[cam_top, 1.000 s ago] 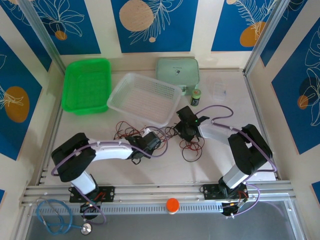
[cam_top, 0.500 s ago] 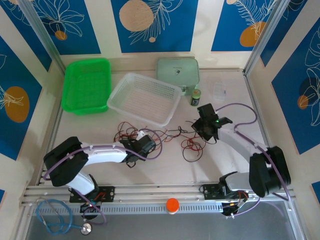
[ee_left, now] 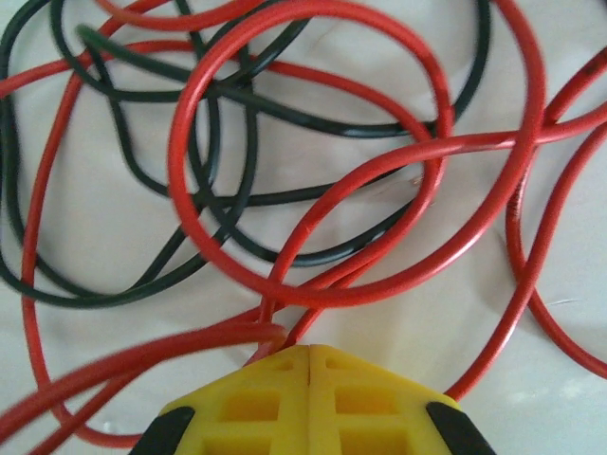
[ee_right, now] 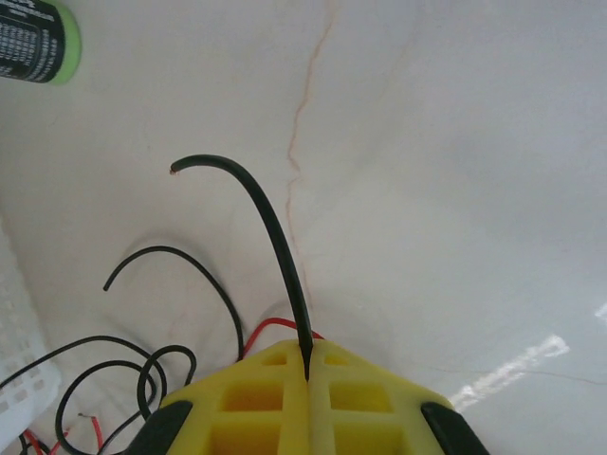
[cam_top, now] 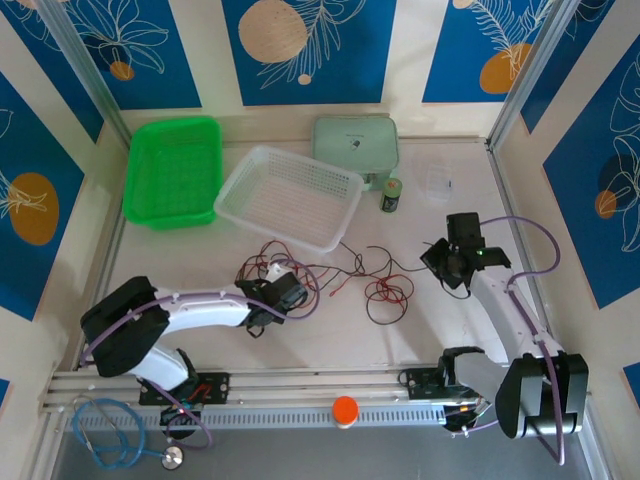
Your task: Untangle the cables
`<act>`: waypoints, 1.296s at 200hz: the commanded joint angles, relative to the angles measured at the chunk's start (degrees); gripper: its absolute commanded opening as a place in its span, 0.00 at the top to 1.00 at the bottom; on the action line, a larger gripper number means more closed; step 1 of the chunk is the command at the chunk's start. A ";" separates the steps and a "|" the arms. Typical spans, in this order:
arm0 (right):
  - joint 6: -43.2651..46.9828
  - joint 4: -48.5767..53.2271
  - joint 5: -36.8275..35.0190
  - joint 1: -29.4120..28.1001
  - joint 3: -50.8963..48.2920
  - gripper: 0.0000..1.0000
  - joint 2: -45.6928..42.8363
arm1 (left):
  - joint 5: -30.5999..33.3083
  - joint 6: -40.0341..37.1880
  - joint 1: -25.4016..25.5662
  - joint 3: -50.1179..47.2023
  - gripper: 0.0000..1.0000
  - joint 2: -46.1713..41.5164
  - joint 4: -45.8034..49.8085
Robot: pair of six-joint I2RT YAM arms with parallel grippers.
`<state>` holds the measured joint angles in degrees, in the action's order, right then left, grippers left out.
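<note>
Left fingers (ee_left: 256, 403) closed on red cable (ee_left: 332, 299), bottom centre of frame. Right fingers (ee_right: 256, 391) closed, pinching black cable (ee_right: 276, 237) near its end.

A robotics laboratory cell was suggested: a pale tabletop (cam_top: 340, 345) was enclosed by blue leaf-patterned wall panels (cam_top: 340, 60) far beyond the left gripper (ee_left: 308, 353), and two white robot arms (cam_top: 200, 308) were bolted to a ribbed aluminium rail (cam_top: 300, 384) behind it.
</note>
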<state>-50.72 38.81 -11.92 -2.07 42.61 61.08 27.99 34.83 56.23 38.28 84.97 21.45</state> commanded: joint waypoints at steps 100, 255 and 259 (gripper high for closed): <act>10.72 2.20 11.92 -0.22 3.50 0.72 11.05 | 5.89 1.92 -1.48 5.18 1.00 -10.55 13.32; -4.97 4.28 6.62 -20.43 -10.32 0.42 -1.23 | -5.57 -6.48 1.78 17.88 0.81 -14.16 12.91; -5.08 3.69 6.11 -20.52 -10.40 0.43 -0.52 | -5.55 -6.48 1.86 17.84 0.81 -14.19 12.91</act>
<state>-52.42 45.84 -3.01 -21.85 33.12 57.60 23.77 29.61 57.30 54.41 71.31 33.89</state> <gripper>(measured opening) 0.581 0.187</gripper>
